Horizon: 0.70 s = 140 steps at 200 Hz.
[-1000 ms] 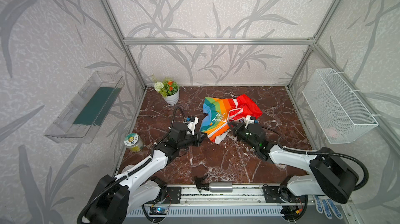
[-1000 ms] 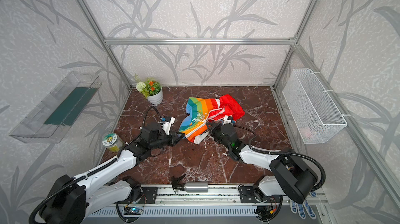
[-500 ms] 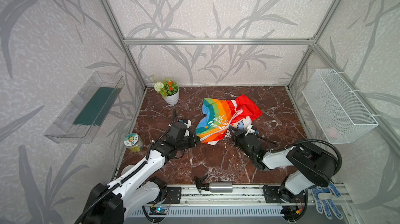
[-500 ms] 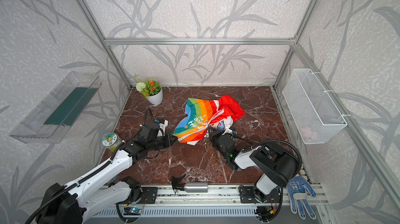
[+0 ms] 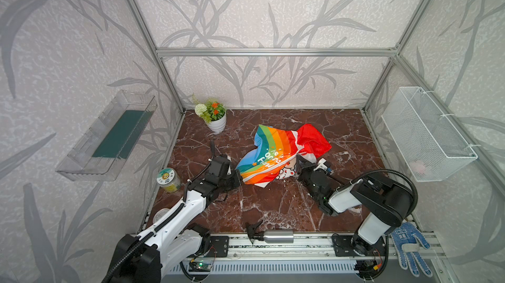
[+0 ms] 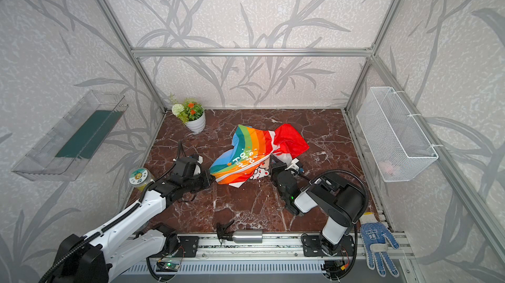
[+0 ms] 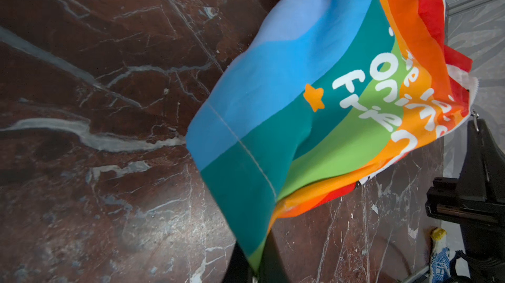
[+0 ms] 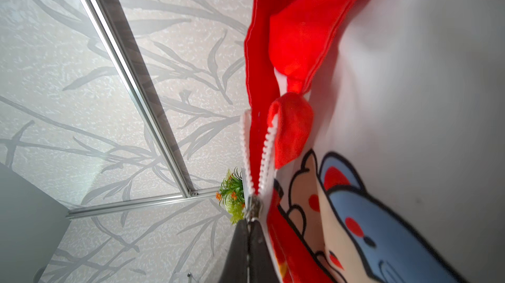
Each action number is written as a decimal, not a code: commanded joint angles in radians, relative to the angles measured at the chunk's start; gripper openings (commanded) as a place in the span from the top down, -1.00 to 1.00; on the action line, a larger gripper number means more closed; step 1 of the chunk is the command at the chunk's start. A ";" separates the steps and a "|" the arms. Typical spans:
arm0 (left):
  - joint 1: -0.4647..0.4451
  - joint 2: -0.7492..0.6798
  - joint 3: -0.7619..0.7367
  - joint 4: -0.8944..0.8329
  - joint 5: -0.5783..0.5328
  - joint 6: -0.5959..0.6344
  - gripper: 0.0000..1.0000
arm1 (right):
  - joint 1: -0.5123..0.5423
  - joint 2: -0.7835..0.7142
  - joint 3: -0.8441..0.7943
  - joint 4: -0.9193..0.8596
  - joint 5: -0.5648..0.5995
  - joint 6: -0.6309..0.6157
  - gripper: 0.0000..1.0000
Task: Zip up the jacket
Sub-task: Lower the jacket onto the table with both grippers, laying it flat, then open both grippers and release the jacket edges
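One crumpled rainbow-striped jacket (image 5: pixel 273 155), red hood (image 5: pixel 314 139), white zipper (image 8: pixel 257 164)

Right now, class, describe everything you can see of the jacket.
The jacket is small, thin, smooth cloth: rainbow stripes with white lettering, a white panel with cartoon animals, a red hood. It lies crumpled on the brown marble tabletop. Its white zipper is part closed; teeth beyond the slider, toward the hood, stand apart. The left gripper pinches the striped hem, the right gripper the slider.
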 commanded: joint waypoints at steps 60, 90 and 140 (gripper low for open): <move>0.032 -0.009 -0.025 -0.046 -0.032 -0.010 1.00 | -0.089 -0.037 -0.034 0.040 0.068 -0.040 1.00; 0.032 0.018 -0.015 -0.009 0.012 -0.001 1.00 | -0.112 -0.049 -0.030 0.040 0.037 -0.066 1.00; 0.044 -0.011 0.076 -0.087 -0.323 0.056 -0.98 | -0.155 -0.308 -0.017 -0.283 -0.006 -0.196 -0.99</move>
